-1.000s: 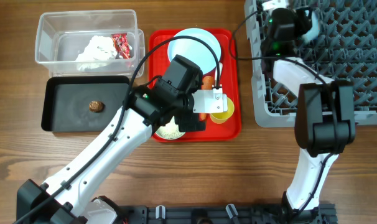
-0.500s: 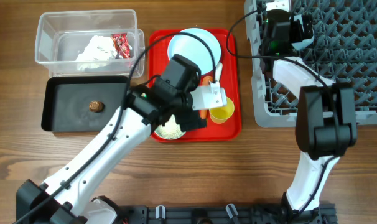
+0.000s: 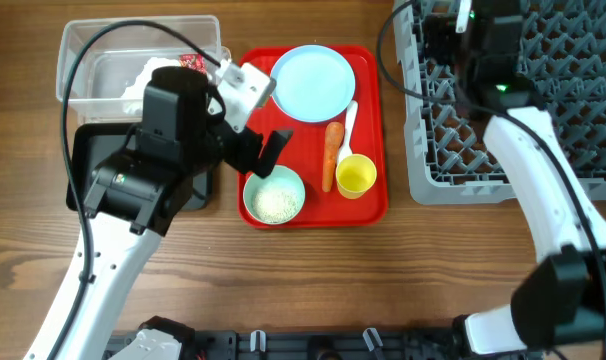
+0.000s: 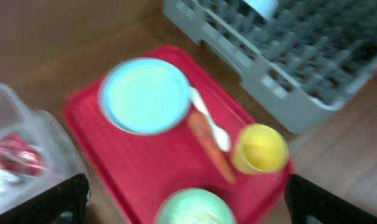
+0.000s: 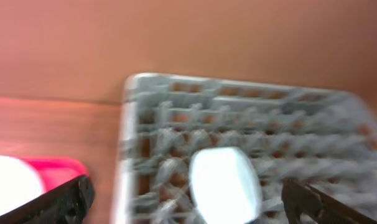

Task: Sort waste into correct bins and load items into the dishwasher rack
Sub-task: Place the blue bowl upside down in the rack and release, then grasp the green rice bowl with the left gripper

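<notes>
Note: your left gripper [image 3: 255, 152] hangs over the left edge of the tray [image 3: 371, 208], jaws wide apart and holding nothing. In the left wrist view its fingers [image 4: 59, 202] sit at the two bottom corners, with open tray showing between them. On the tray, the plate [image 3: 313, 83] lies flat at the far end. The carrot [image 3: 330, 155] lies lengthwise near the middle, and the spoon [image 3: 348, 120] lies alongside its upper half on the right. The cup [image 3: 355, 177] stands upright just beside the carrot's near end. The rice bowl [image 3: 251, 192] sits at the near left corner with the rice [image 3: 274, 204] still inside it. Left of the tray, the clear bin [image 3: 73, 60] holds the tissue [image 3: 141, 72] and the wrapper [image 4: 17, 155]. Your left arm covers most of the black bin [image 3: 83, 170] in front of it, so you cannot read that bin's contents. Your right gripper [image 5: 185, 190] is over the far left part of the rack [image 3: 443, 150], which stands just right of the tray on the table [image 3: 433, 280]. Its jaws are also spread wide and grip nothing. The right wrist view is blurred, but it shows the second bowl [image 5: 226, 183] resting among the rack pegs, beyond the fingertips. You cannot tell from it whether that bowl sits upright or tilted.
</notes>
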{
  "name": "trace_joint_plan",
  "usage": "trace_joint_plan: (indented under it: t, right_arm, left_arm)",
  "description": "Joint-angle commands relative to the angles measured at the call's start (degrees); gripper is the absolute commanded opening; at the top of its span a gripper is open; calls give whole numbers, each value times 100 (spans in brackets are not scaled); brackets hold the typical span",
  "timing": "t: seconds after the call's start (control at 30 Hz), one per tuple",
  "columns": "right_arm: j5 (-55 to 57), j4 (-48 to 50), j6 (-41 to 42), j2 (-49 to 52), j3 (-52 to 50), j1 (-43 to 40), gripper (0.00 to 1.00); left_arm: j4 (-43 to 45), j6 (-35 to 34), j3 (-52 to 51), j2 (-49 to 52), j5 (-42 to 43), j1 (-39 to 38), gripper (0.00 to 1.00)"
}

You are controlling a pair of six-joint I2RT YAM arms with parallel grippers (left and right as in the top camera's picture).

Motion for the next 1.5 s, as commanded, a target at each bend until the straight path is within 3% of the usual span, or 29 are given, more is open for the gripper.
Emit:
trace_joint_plan:
  t: [0.0,0.13,0.23,0.3,0.4,0.6,0.73,0.77,0.9,1.0,1.47]
  right_arm:
    - [-1598,-553,621,-459,33,13,100]
    - [-2153,-1093,730,-678,33,13,99]
    - [-2273,-1419,839,-796,33,11,100]
    - [-2275,-1628,846,-811,33,7,100]
    - [-2253,-1840,981,-811,33,7,100]
    - [-2079,-2028,981,-809,33,-105,100]
    - [-2081,-2070,984,-809,33,-203,100]
    - [-2081,-2068,984,-809,33,-201,100]
    - [-2098,-2087,984,-809,33,-201,100]
    - [-2124,-2131,981,-809,33,-201,100]
    - [-2120,-2151,975,-809,33,-201,100]
  left_arm:
    - [-282,-339,31,11,1067,15,100]
    - [-420,-1196,20,227,852,15,100]
    - [-892,-1845,4,643,-188,15,100]
    - [-1252,-2924,4,1102,-1196,20,100]
    - [-1480,-3602,4,1644,-1493,2,97]
    - [-1499,-3681,4,2601,-1405,-507,82]
    - [-1346,-3683,4,3023,-1399,-1097,53]
    - [-1292,-3681,4,3056,-1381,-1204,50]
    - [-1088,-3679,2,3167,-1471,-1611,41]
    - [-942,-3681,4,3305,-1491,-1814,39]
    - [-925,-3681,-2,3650,-1661,-1899,6]
